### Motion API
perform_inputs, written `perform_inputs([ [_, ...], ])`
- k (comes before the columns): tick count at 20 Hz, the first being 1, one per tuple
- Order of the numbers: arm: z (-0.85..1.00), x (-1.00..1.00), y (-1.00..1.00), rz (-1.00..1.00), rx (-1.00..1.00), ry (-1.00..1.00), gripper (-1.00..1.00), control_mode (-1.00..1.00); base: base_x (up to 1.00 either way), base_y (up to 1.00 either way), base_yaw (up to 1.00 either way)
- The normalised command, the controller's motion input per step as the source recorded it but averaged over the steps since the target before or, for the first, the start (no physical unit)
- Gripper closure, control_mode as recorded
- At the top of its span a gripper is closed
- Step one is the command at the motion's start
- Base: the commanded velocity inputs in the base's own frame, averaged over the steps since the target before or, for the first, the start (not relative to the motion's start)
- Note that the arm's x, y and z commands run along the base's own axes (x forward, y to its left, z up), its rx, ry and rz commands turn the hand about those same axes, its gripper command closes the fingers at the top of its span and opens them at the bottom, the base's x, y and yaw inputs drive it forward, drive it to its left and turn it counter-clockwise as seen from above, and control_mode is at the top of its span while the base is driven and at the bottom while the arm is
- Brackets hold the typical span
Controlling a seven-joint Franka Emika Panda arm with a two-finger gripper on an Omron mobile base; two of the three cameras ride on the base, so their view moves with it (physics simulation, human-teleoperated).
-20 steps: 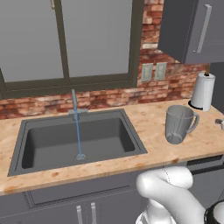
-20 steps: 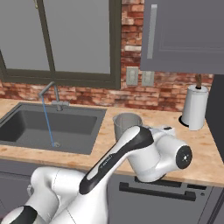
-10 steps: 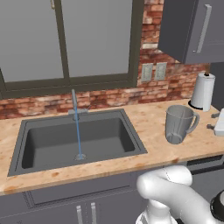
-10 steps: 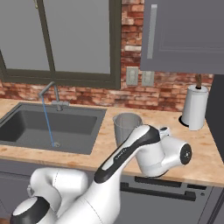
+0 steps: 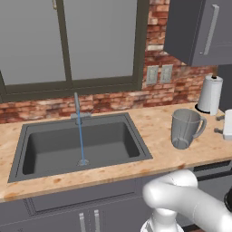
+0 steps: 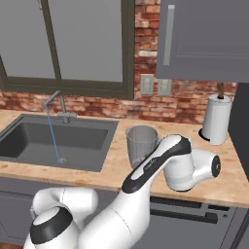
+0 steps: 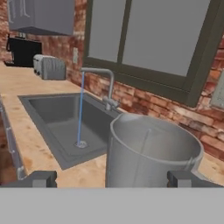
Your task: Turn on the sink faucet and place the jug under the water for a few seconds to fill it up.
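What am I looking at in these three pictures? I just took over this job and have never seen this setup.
This is a rendered kitchen with a white robot arm on a driving base. Two pictures come from cameras on the base, behind the arm to its left and right. The third comes from a camera on the hand, looking along its tool, whose two dark fingertips stand wide apart, short of the jug; nothing is held.

On the wooden counter the jug stands upright, right of the sink. The sink faucet is running: a thin blue stream of water falls to the drain. A paper-towel roll stands further right, and a toaster beyond the sink.
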Motion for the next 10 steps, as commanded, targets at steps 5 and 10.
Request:
perform_inputs([
  [5,-0.07,0.09,0.0,0.08,0.0,0.0,-1.0,-1.0,0.0,0.0,0.0],
  [10,-0.01,0.04,0.0,0.01,0.0,0.0,-1.0,-1.0,0.0,0.0,0.0],
])
